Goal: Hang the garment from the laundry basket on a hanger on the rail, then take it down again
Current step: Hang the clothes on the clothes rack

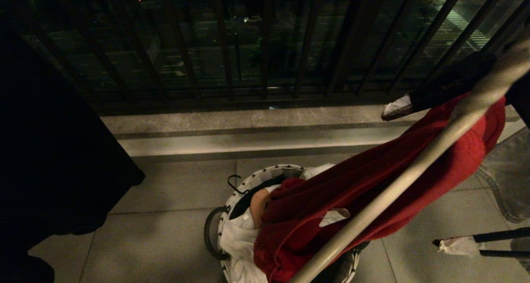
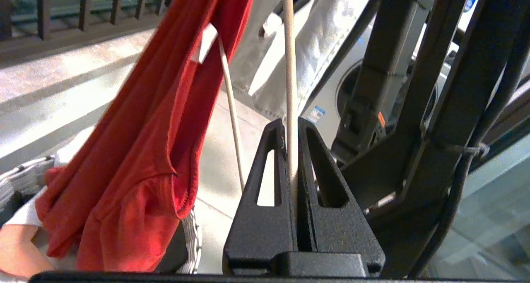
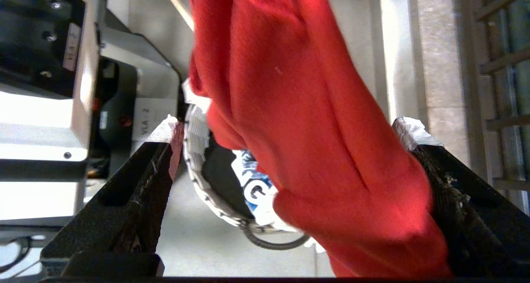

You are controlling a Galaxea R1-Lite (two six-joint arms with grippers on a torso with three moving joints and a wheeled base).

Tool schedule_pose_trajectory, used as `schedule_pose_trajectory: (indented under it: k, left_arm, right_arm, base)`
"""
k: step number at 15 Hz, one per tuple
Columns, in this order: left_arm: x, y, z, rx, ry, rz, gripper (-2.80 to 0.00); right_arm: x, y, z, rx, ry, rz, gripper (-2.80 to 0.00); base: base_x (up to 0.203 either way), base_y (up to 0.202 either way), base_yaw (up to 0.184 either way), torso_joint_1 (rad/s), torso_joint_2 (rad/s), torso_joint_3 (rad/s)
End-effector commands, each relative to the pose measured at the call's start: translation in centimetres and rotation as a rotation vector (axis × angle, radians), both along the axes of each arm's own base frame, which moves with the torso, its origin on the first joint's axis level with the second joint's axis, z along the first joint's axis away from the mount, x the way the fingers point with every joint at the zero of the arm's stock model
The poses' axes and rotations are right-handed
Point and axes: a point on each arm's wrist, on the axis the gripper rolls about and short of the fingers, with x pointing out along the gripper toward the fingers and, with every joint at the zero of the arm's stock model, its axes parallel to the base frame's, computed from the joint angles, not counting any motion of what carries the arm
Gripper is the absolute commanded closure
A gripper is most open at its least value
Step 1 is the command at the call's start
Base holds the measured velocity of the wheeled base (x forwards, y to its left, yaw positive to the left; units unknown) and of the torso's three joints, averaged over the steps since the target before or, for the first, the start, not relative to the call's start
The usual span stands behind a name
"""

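Note:
The red garment (image 1: 372, 183) stretches from the upper right down into the laundry basket (image 1: 256, 177), its white neck label (image 1: 333, 217) showing. My left gripper (image 2: 291, 123) is shut on a thin white wire of the hanger (image 2: 290, 68); a second hanger wire (image 2: 232, 121) runs up to the label (image 2: 203, 43). My right gripper (image 1: 426, 175) stands wide open with taped fingertips (image 1: 397, 107), and the garment (image 3: 314, 121) passes between its fingers against one of them. A pale blurred rod (image 1: 414, 171) crosses in front of the garment; I cannot tell whether it is hanger or rail.
A white T-shirt (image 1: 238, 241) lies in the basket (image 3: 194, 150). Dark balcony bars (image 1: 265, 47) stand behind a stone step (image 1: 248, 138). A black cloth (image 1: 54, 150) hangs at the left and a grey garment (image 1: 509, 179) at the right. My own base (image 2: 393, 88) is close behind the hanger.

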Motion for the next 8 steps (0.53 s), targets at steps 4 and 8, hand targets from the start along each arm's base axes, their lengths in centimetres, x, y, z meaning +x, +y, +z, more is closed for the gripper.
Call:
schedule_pose_trajectory:
  k: [4, 8]
  left_arm:
    - [0.03, 0.11, 0.49, -0.025, -0.001, 0.007, 0.0]
    - [0.09, 0.03, 1.01, -0.046, 0.002, 0.015, 0.0]
  right_arm:
    - [-0.13, 0.17, -0.29, -0.012, 0.012, 0.014, 0.0]
    - [-0.33, 0.37, -0.32, -0.013, 0.012, 0.025, 0.0]
  base:
    - [0.0, 0.0, 0.0, 0.0, 0.0, 0.0]
    - [0.0, 0.0, 0.0, 0.0, 0.0, 0.0]
